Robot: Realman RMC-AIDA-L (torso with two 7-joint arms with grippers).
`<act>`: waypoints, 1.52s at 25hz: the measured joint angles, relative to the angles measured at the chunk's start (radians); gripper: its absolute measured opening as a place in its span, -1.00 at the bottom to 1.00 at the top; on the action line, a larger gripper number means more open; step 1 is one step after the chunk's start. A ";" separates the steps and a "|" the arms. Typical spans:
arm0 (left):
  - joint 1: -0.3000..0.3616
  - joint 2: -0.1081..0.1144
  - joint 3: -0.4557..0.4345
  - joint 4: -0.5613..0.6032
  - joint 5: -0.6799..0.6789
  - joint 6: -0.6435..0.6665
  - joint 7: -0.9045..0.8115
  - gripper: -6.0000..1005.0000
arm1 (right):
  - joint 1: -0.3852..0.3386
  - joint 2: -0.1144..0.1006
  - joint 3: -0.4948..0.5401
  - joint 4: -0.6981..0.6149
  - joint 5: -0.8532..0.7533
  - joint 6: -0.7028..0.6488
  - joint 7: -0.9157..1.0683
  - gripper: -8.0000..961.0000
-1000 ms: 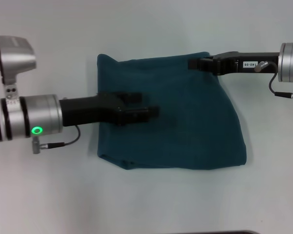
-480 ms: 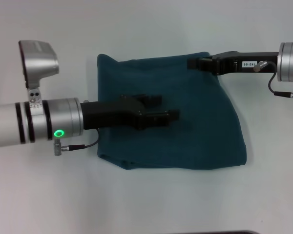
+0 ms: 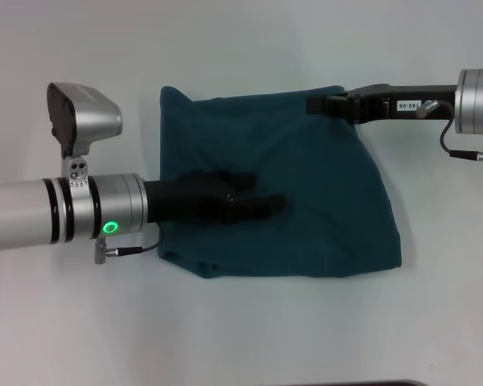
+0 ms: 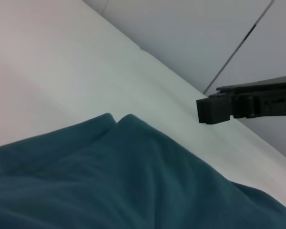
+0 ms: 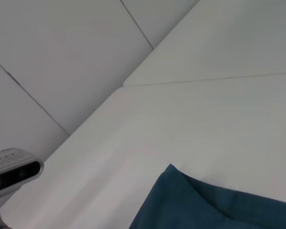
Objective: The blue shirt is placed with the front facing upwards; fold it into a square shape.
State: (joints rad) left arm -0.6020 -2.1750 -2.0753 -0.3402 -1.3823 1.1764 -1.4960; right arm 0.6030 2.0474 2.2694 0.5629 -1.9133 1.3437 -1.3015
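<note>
My workspace is a laboratory-style robot test cell, shown by the bare white matte tabletop (image 3: 249, 48) and the plain grey seamed wall panels (image 5: 62, 52) behind it.

Matt soft cloth blue shirt (image 3: 306, 209)

Bare bench (image 3: 249, 330) surrounds the blue shirt (image 3: 322, 217) on all sides. The left hand (image 3: 262, 201) occupies its middle; the right hand (image 3: 314, 105) blocks its far right corner.
</note>
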 joint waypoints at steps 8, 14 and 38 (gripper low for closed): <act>0.015 0.006 -0.012 -0.026 -0.007 0.148 0.004 0.58 | 0.000 0.000 0.001 0.000 0.000 0.000 0.001 -0.92; 0.091 0.012 -0.021 -0.143 -0.015 0.240 -0.003 0.58 | -0.006 -0.001 0.003 0.001 0.000 0.000 0.001 -0.92; 0.234 0.028 -0.086 -0.184 0.017 0.261 -0.007 0.58 | -0.009 -0.005 -0.001 0.004 -0.006 -0.002 -0.007 -0.92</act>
State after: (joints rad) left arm -0.3684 -2.1469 -2.1618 -0.5242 -1.3650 1.4378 -1.5031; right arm 0.5936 2.0429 2.2686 0.5668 -1.9191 1.3419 -1.3087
